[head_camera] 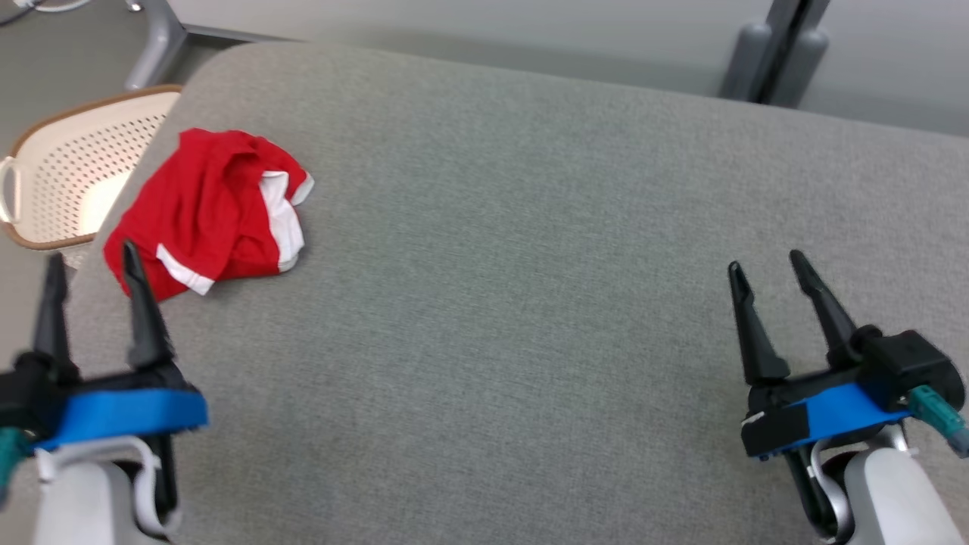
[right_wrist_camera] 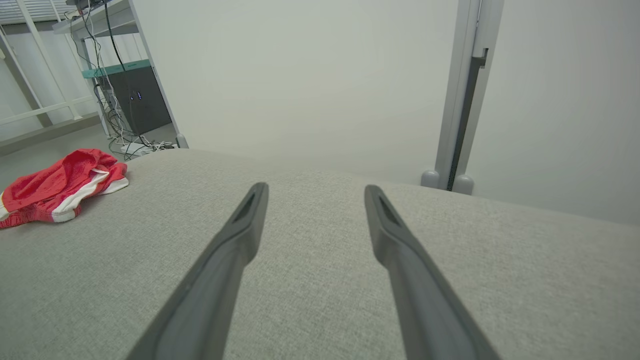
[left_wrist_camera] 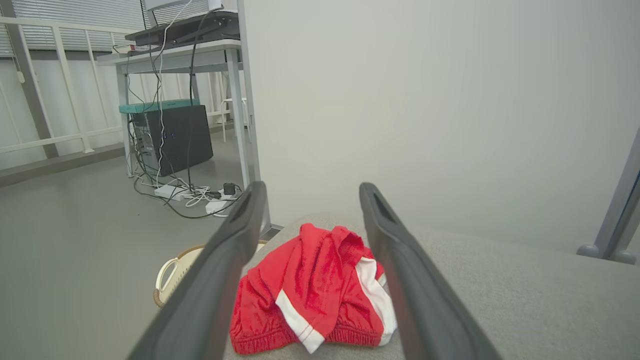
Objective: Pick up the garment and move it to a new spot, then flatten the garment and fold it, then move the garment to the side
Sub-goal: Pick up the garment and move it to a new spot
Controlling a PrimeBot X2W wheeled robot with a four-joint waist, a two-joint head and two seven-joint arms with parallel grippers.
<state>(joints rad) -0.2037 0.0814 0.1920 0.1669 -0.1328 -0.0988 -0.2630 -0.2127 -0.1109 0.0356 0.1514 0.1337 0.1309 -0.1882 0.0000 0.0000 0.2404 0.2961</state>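
Garment (head_camera: 208, 212) — rumpled red cloth, white-banded; left pincer (head_camera: 91, 254), right pincer (head_camera: 765, 261) spread wide, empty.

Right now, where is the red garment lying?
In the head view, the red garment lies crumpled at the far left of the grey padded surface, beside the perforated basket and just ahead of the left gripper, whose jaws stand open.

No legible text, labels, brands or numbers were found in any view. The dark cabinet (left_wrist_camera: 170, 137) on the floor, far ahead and left of the left gripper (left_wrist_camera: 310, 192), had faint blue marks on its front, too small to read. The teal box (left_wrist_camera: 159, 105) on top of it was too blurred to tell.
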